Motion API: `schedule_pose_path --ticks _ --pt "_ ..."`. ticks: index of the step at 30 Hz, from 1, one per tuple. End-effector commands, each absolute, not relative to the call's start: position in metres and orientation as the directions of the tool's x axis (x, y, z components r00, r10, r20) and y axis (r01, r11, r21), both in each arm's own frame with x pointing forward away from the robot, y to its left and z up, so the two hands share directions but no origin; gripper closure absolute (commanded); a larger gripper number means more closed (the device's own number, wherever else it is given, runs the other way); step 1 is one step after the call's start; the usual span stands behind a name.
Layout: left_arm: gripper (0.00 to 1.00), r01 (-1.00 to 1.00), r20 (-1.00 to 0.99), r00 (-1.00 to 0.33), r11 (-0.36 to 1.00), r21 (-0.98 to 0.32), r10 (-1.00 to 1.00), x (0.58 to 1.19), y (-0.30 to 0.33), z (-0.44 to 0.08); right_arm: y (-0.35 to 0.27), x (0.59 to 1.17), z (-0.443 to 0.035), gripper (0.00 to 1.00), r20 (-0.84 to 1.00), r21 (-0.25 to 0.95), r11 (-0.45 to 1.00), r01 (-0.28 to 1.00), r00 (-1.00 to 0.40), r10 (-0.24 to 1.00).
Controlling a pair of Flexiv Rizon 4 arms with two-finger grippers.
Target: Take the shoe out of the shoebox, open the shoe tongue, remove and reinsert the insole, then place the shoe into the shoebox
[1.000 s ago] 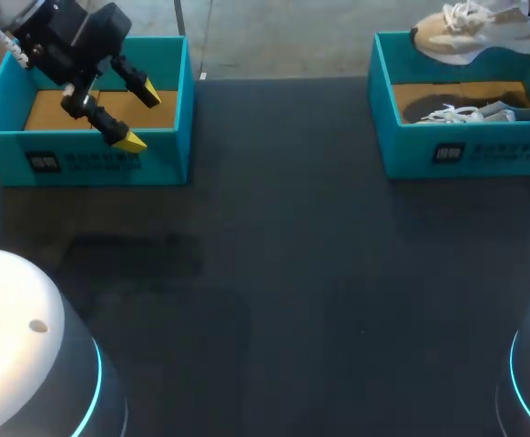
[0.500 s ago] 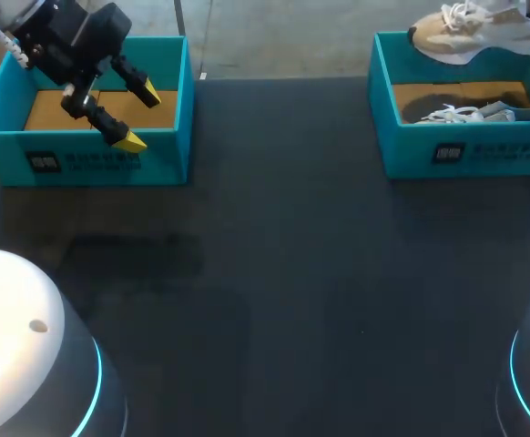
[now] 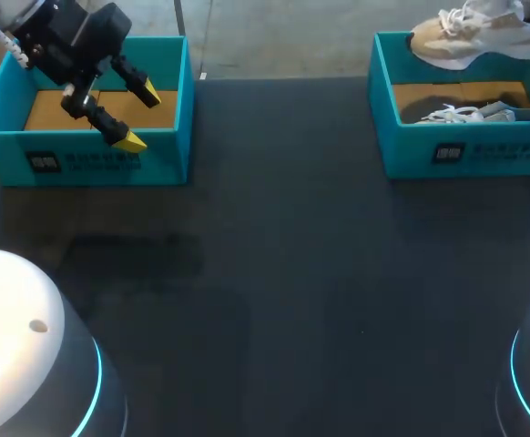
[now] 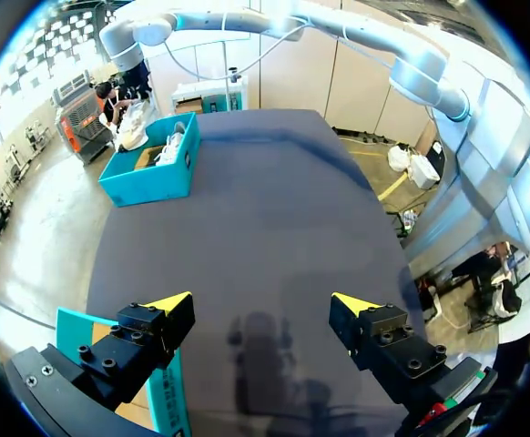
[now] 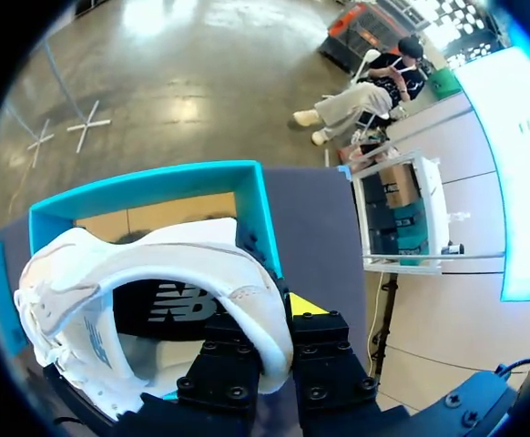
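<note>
Two teal boxes stand along the far side of the dark table [image 3: 292,273], one at each end. Over the left shoebox [image 3: 165,155] hangs the left claw [image 3: 140,117], its yellow-tipped fingers spread wide with nothing between them; the left wrist view shows the same gaping left claw [image 4: 263,305] above bare tabletop. It has not moved in the last second.

At the far right, the white and tan shoe [image 3: 470,36] is held in the air above the far wall of the right shoebox [image 3: 411,150]. In the right wrist view the right claw [image 5: 274,323] is clamped on the shoe [image 5: 110,273] at its padded collar. Since a second ago the shoe has shifted only slightly, staying over that far wall. A second shoe [image 3: 484,112] lies inside the right shoebox, unmoved.
</note>
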State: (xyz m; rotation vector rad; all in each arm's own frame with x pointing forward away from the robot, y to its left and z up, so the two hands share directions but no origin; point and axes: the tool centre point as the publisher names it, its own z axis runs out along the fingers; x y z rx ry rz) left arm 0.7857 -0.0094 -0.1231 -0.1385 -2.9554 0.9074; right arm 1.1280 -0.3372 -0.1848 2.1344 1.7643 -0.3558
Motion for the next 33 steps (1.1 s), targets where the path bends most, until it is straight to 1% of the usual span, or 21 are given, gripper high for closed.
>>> schedule_pose_path --ticks 1,16,33 --pt "0.00 0.072 0.019 -0.995 0.825 -0.560 0.100 0.786 -0.009 -0.123 -0.337 1.136 -0.197 1.00 -0.404 0.104 -0.172 0.980 0.199 0.893" --pt "0.00 0.072 0.019 -0.995 0.825 -0.560 0.100 0.786 -0.009 -0.123 -0.341 1.150 -0.236 1.00 -0.370 0.115 -0.221 0.968 0.249 0.895" --pt "0.00 0.072 0.019 -0.995 0.825 -0.560 0.100 0.786 -0.009 -0.123 -0.336 1.162 -0.273 1.00 -0.400 0.103 -0.196 0.975 0.221 0.890"
